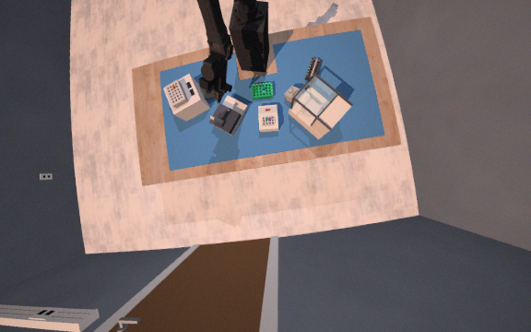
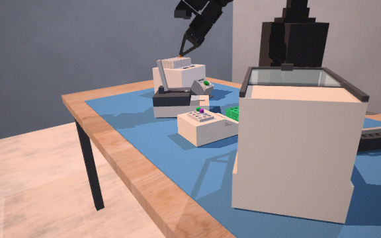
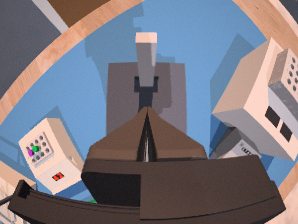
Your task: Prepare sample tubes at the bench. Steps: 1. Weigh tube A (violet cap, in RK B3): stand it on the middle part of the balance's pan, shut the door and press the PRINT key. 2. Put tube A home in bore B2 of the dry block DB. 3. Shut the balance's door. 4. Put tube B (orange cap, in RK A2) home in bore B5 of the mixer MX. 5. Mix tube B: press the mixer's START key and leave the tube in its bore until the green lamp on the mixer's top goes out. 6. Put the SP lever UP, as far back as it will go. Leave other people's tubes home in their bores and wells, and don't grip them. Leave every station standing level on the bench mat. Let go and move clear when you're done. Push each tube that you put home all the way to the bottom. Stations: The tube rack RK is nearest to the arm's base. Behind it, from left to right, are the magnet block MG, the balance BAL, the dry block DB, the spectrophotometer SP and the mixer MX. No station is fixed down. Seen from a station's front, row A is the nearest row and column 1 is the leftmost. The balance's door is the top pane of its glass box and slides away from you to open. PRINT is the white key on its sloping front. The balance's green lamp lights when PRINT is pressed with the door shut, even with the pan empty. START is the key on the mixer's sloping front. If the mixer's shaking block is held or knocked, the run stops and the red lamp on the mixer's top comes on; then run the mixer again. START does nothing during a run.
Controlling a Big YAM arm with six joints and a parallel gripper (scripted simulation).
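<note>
Mixer with orange cap stands near table's edge, in top view; violet cap is in dry block. Exterior view shows the SP lever raised. In wrist view, my end effector is fully closed, holding nothing, between mixer and dry block.
</note>
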